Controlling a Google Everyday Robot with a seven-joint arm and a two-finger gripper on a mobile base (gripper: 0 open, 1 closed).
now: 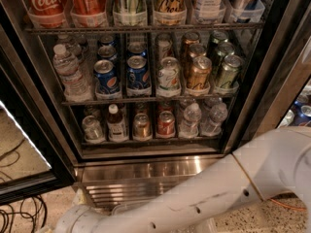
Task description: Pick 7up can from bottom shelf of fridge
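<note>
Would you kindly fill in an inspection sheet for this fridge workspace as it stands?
Surface: bottom shelf, dark wire rack, front row full.
Job's things: 7up can upright at the shelf's left end; fridge door open.
Clutter: small bottle, bronze can, red can, two water bottles to its right.
Grippers: gripper partly in view, lower left; white arm crosses below the fridge.
Cables: black cables on floor, lower left.
Surroundings: speckled floor.
</note>
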